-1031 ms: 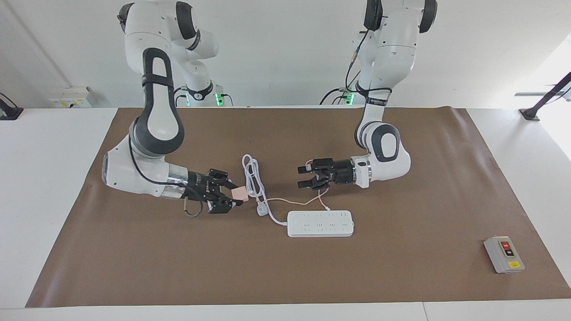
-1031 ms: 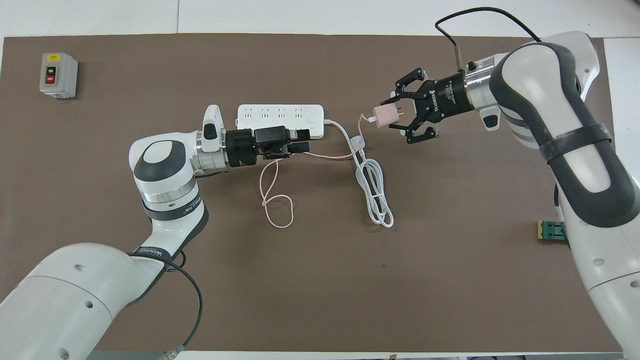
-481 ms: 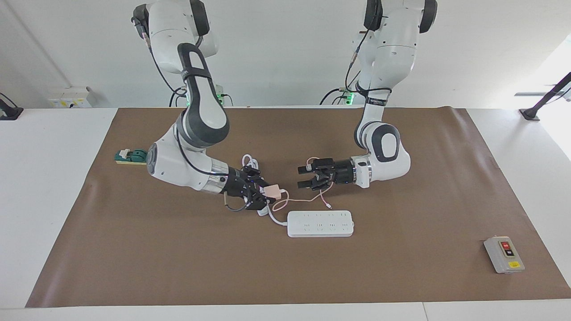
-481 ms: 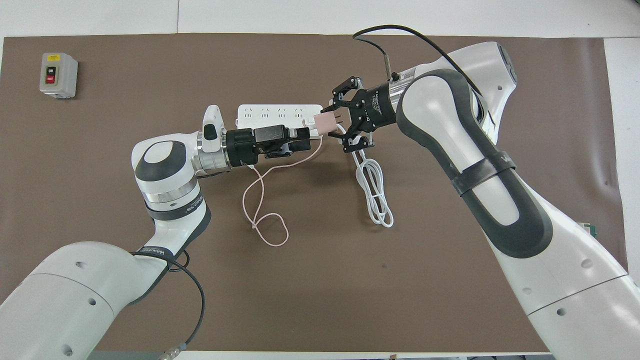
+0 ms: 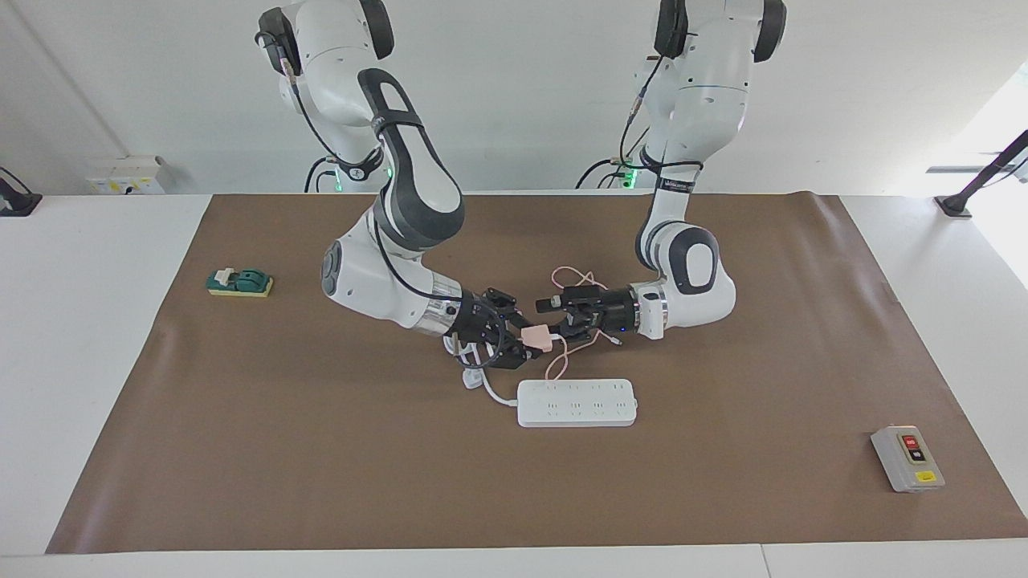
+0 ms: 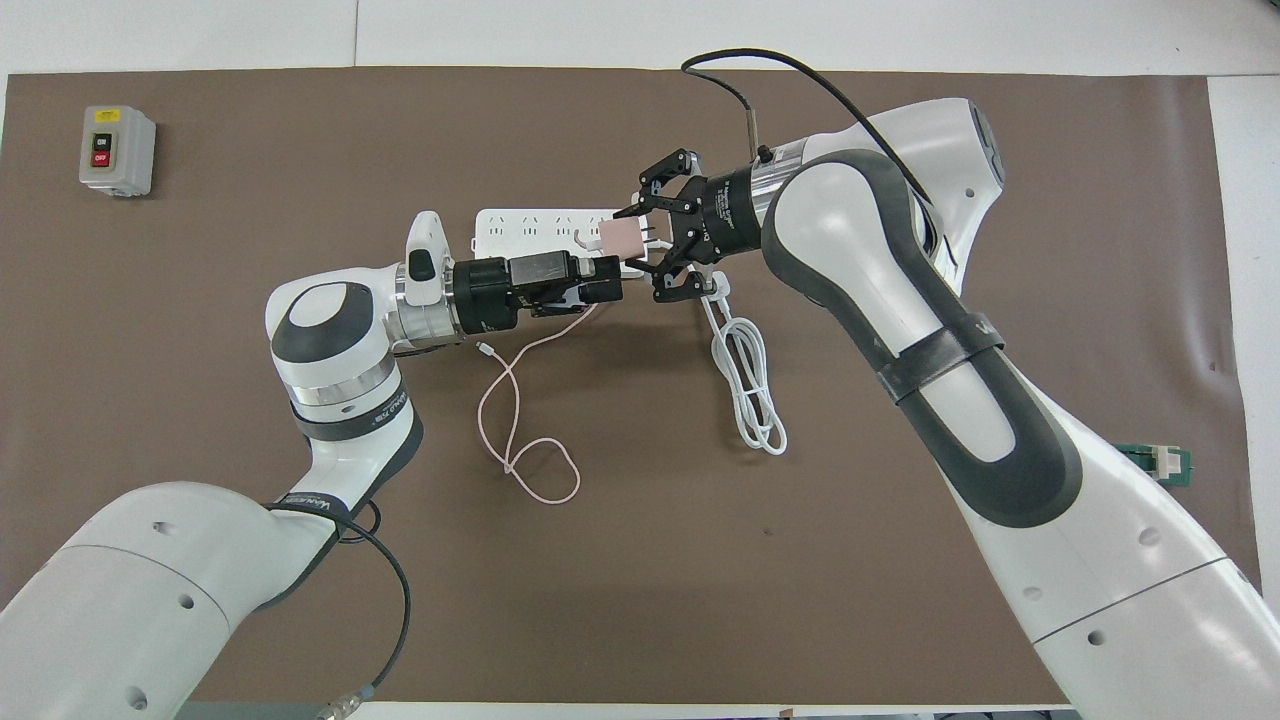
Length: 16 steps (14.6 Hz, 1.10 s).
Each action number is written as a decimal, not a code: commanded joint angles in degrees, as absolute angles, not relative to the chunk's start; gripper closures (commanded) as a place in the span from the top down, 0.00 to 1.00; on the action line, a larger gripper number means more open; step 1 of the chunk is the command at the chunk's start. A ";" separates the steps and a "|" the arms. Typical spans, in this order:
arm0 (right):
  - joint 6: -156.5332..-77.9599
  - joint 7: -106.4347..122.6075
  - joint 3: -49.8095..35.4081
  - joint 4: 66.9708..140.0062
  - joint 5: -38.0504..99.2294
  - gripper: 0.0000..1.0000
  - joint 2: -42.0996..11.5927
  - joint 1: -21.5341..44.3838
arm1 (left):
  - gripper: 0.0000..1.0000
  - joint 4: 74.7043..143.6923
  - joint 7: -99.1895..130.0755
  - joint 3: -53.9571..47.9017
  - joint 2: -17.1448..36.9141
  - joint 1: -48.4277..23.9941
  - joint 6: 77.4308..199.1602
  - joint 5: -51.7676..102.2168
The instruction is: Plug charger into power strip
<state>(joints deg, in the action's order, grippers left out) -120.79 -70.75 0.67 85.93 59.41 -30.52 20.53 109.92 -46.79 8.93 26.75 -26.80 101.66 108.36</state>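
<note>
Overall, brown mat point(image 5: 321, 449) on white table point(image 5: 88, 321)

One cam sat high across the table point(image 5: 120, 321) facing the robots, the other looked steeply down from their end; both caught roughly the same brown mat point(image 6: 900, 120), I think.

A brown mat point(image 5: 321, 449) covers the surface point(image 5: 96, 321); on it lie the power strip point(image 5: 577, 403), a grey switch box point(image 5: 907, 458) and a green block point(image 5: 239, 282).
</note>
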 commanded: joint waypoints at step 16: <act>-121.46 -71.46 0.88 86.48 60.29 0.00 -30.67 22.32 | 1.00 109.69 -48.78 10.02 28.13 -25.84 98.35 110.04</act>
<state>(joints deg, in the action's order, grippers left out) -121.11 -70.85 0.68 86.14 59.44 -30.84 22.11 109.91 -47.46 9.65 27.50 -26.47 100.03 108.93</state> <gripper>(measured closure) 0.485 0.000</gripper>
